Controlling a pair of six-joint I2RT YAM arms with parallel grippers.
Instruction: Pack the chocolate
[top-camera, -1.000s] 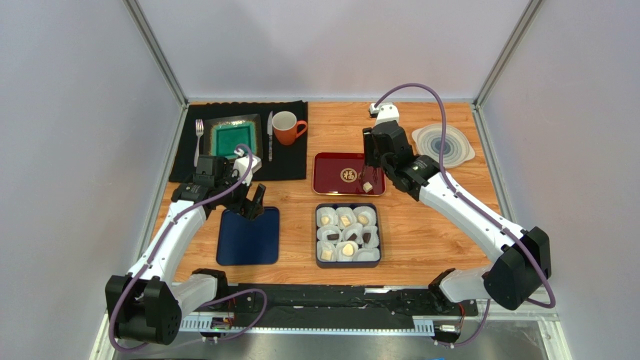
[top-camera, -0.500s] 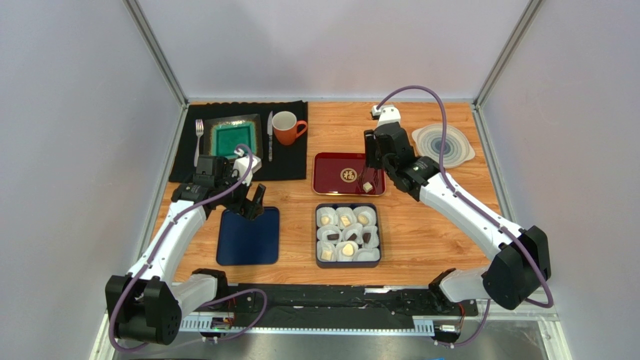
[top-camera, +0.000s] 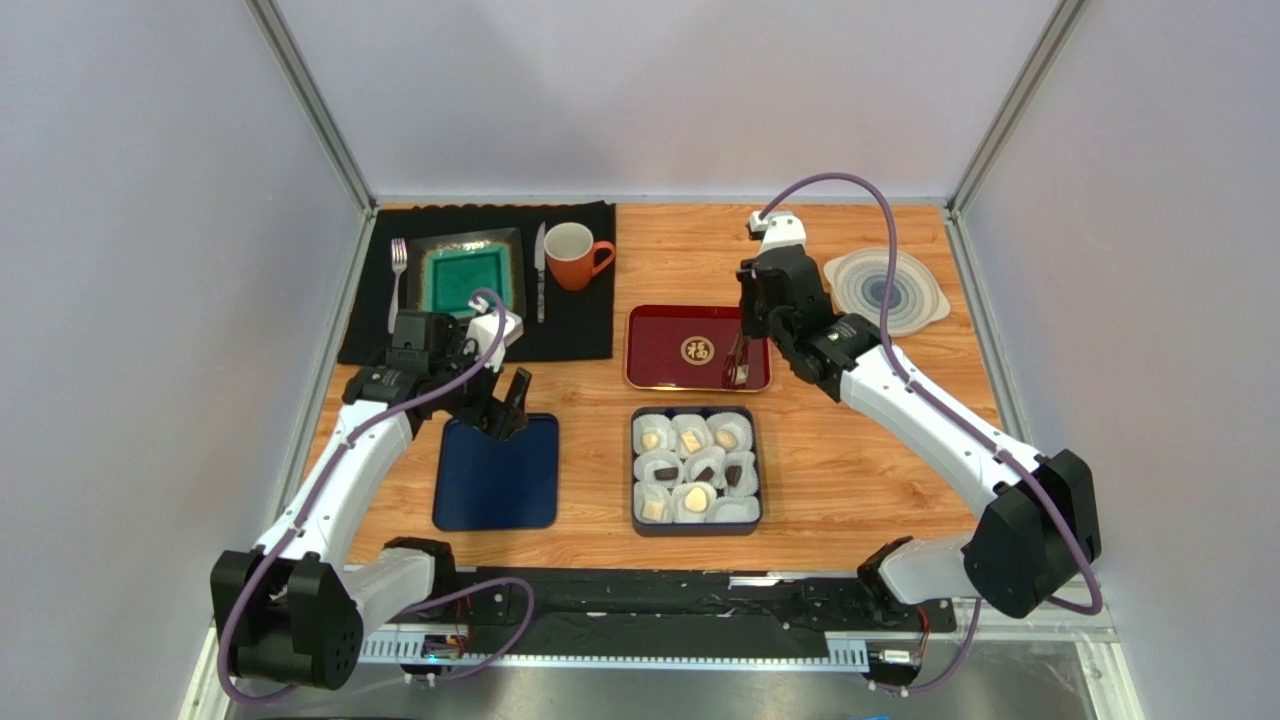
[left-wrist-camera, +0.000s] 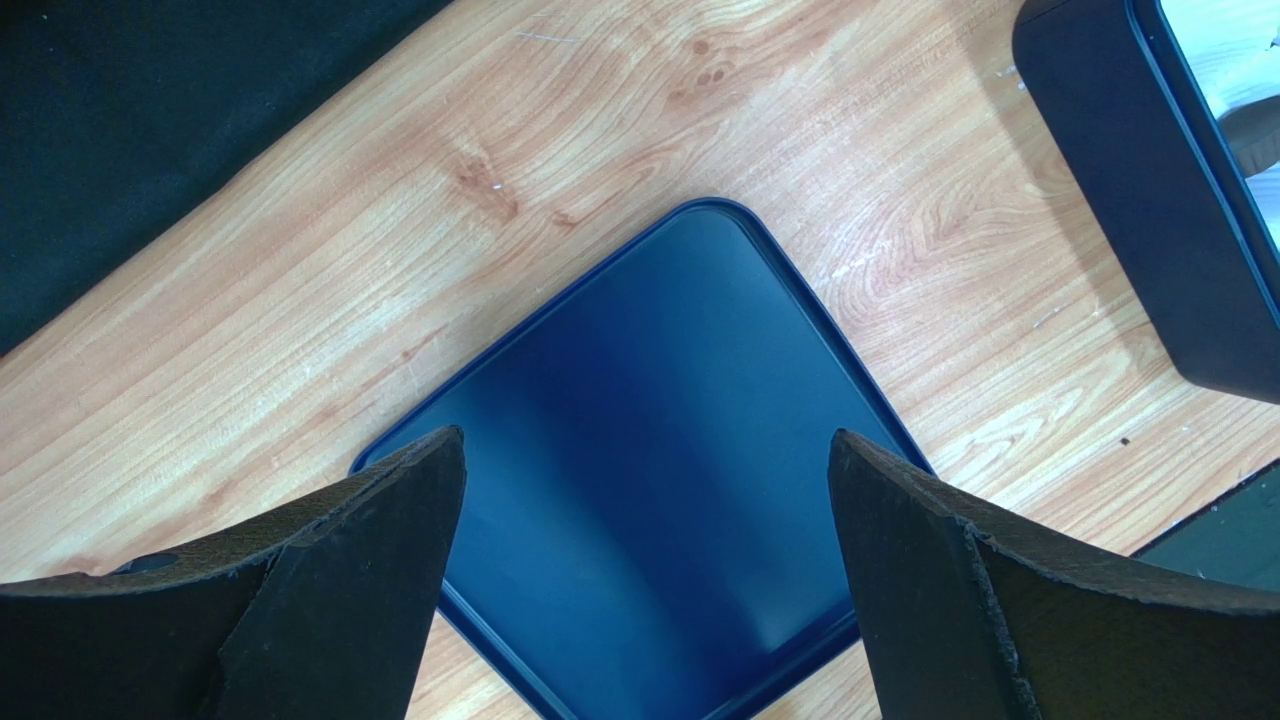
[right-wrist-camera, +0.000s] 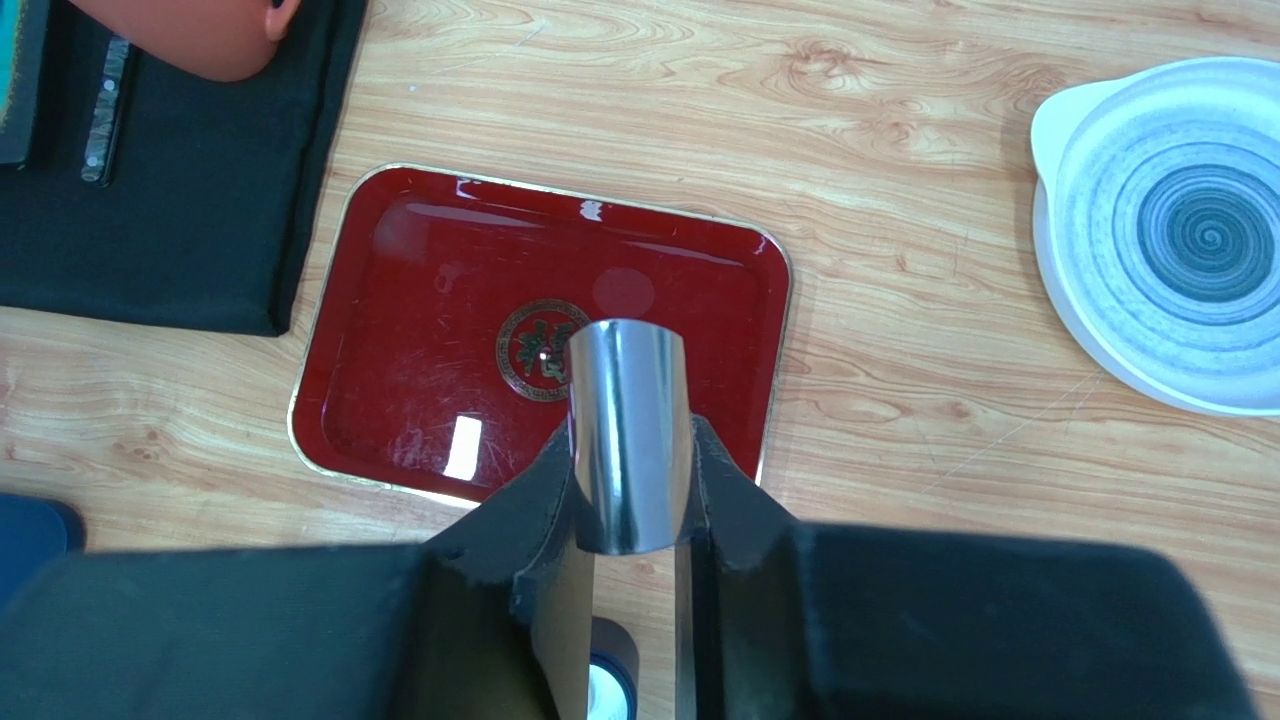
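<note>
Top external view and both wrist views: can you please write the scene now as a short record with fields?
left gripper: open, above the dark blue flat rectangular lid
right gripper: shut on the silver metal tongs, over the red lacquer tray
chocolates: brown and cream pieces in white paper cups inside the dark rectangular box, and one at the tongs' tips
tongs' load: cannot tell whether a piece is held

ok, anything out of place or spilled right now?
Nothing stands out. All the sweets but the one at the tongs' tips sit in paper cups inside the box, its lid lies flat beside it, the red tray sits square, the mug is upright, and the right end effector holds tongs straight.
</note>
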